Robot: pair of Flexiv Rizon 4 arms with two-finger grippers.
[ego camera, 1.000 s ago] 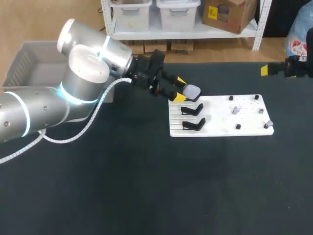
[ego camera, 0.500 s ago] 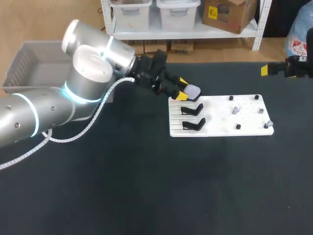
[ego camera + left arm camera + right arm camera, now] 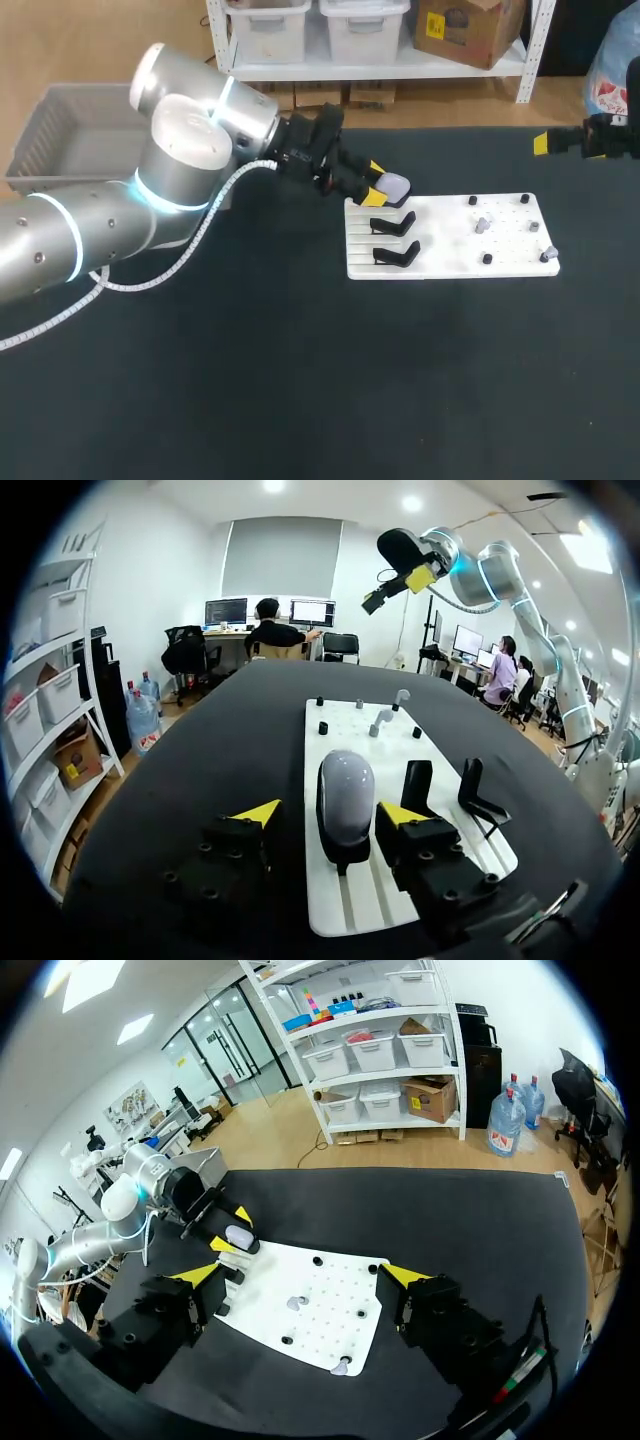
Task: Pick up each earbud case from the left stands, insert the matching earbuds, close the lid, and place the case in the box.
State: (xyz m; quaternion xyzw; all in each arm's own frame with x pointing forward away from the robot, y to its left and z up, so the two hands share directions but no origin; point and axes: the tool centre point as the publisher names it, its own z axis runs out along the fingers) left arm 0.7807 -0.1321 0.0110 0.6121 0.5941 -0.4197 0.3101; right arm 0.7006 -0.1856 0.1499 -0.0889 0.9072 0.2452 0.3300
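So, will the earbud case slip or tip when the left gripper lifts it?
Probably slippery: the earbud case looks smooth and rounded. Likely stiff and light, since it seems a small hard shell. It could tip, perched on a narrow black stand.

Your left arm (image 3: 180, 150) comes in from nine o'clock, elbow bent, its left pincer (image 3: 375, 184) tilted down at one o'clock, yellow-tipped fingers parted. Your right pincer (image 3: 545, 143) hangs tilted down at two o'clock, fingers spread wide.

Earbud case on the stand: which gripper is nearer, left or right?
Left. The left gripper has its fingers either side of the case; the right gripper hangs far off, past the far end of the board.
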